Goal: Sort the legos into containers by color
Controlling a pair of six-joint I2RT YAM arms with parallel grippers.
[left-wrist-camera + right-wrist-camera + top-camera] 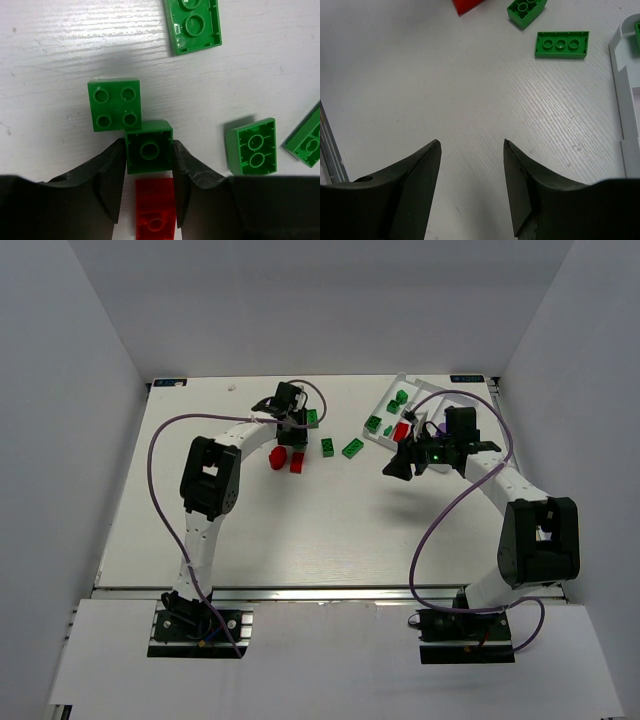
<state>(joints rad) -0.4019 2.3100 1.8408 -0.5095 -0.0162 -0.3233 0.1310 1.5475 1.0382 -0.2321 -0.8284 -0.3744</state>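
Observation:
My left gripper (pixel 298 425) (pixel 149 142) is shut on a small green lego (pixel 149 146) with its hollow underside up. A red lego (pixel 156 207) lies between the fingers, lower down. More green legos lie around it: a studded square one (pixel 114 105), one farther off (pixel 192 25) and two on the right (pixel 251 146). My right gripper (pixel 398 468) (pixel 471 142) is open and empty over bare table, left of the white tray (pixel 384 403) (pixel 620 75). The tray holds green legos (pixel 401 397) and a red one (pixel 401 430). A purple lego shows.
On the table between the arms lie a round red lego (pixel 277 457), a red brick (pixel 297 461) and two green bricks (pixel 327 446) (pixel 352 448). The right wrist view shows a flat green three-stud piece (pixel 562 44) and a green brick (pixel 526 11). White walls enclose the table.

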